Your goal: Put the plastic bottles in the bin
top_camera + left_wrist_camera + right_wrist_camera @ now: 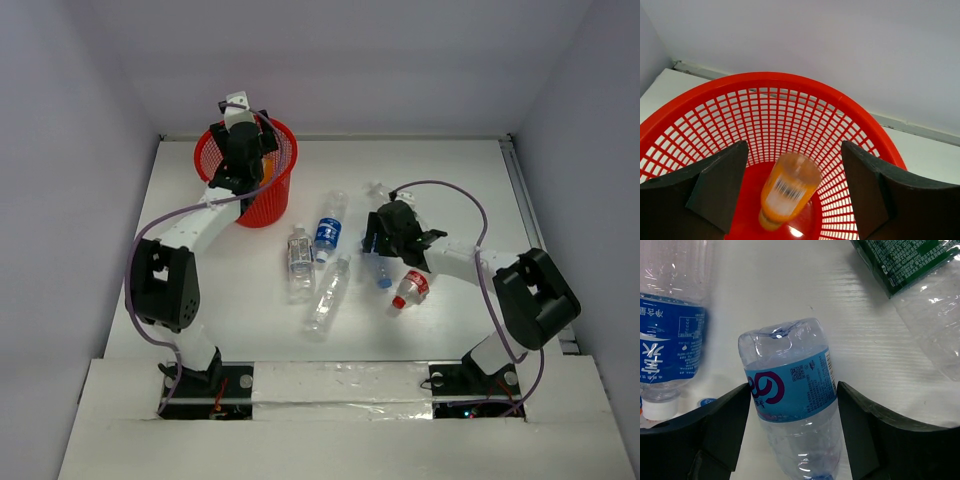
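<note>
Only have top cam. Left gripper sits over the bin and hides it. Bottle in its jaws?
Observer: No. The left gripper is open. An orange-labelled bottle, blurred, is down inside the bin, clear of both fingers.
Operator: What's under the right gripper?
Observer: A light-blue-labelled bottle lying on the table, between its fingers.
Operator: Gripped?
Observer: Can't tell. The fingers sit close on both sides; contact isn't clear.
</note>
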Robot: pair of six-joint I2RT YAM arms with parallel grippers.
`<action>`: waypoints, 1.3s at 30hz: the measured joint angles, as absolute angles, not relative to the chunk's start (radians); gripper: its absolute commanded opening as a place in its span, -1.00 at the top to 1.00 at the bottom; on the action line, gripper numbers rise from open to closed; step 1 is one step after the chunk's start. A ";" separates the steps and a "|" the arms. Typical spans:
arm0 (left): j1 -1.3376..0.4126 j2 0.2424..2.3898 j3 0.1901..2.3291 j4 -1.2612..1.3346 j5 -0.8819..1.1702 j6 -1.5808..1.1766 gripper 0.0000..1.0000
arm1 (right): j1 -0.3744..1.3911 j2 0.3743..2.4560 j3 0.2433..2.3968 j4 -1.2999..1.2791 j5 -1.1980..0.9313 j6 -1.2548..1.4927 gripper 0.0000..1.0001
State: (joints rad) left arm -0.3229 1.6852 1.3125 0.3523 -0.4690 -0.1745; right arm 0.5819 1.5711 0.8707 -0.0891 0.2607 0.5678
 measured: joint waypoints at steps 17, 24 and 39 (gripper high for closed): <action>-0.323 1.325 1.257 0.259 -0.257 -0.323 0.15 | 0.582 1.276 0.833 -0.065 0.262 0.546 -0.16; -0.326 1.158 1.254 0.057 -0.209 -0.439 0.31 | 0.591 1.139 0.924 -0.058 0.167 0.525 -0.20; -0.339 0.817 1.064 0.036 -0.044 -0.455 0.79 | 0.735 1.713 1.659 0.105 -0.067 0.612 -0.23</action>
State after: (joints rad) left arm -0.3386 0.8169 1.0637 0.0360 -0.0444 -0.4545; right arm 0.7353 1.7130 1.6588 0.1047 -0.0666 0.6125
